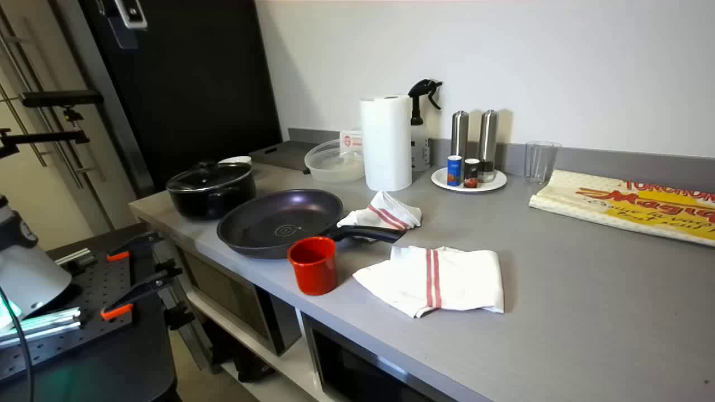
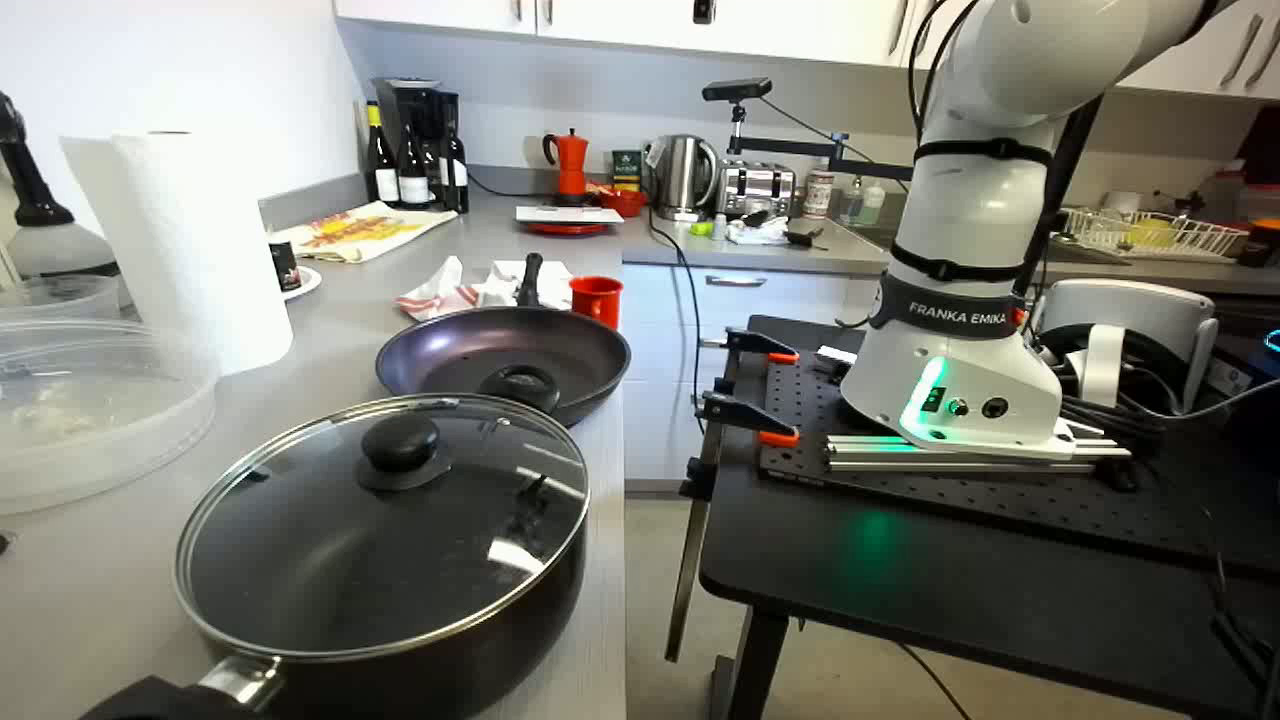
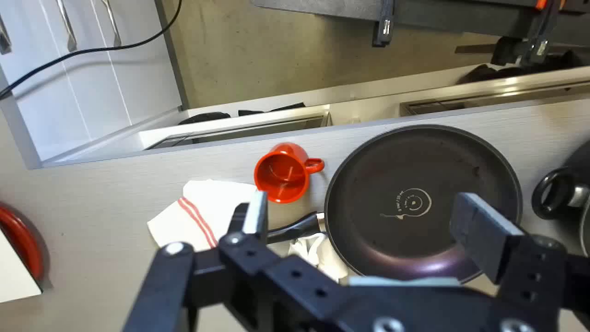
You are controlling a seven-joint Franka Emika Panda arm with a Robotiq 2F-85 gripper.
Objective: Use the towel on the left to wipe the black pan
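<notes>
The black pan (image 1: 262,223) lies on the counter with its handle toward the towels; it also shows in an exterior view (image 2: 450,345) and in the wrist view (image 3: 415,170). A flat folded white towel with red stripes (image 1: 463,279) lies beyond the handle end; it also shows in the wrist view (image 3: 212,198). A second, crumpled striped towel (image 1: 385,211) lies beside the handle; in the wrist view it (image 3: 325,253) is partly hidden by the gripper. My gripper (image 3: 362,207) is open and empty above the pan and handle. Both exterior views leave most of the gripper out.
A red mug (image 1: 314,268) stands beside the handle near the counter's front edge. A lidded black pot (image 2: 380,540) stands on the pan's other side. A paper towel roll (image 1: 385,142), plastic tub (image 1: 332,164) and plate with shakers (image 1: 441,180) stand toward the wall.
</notes>
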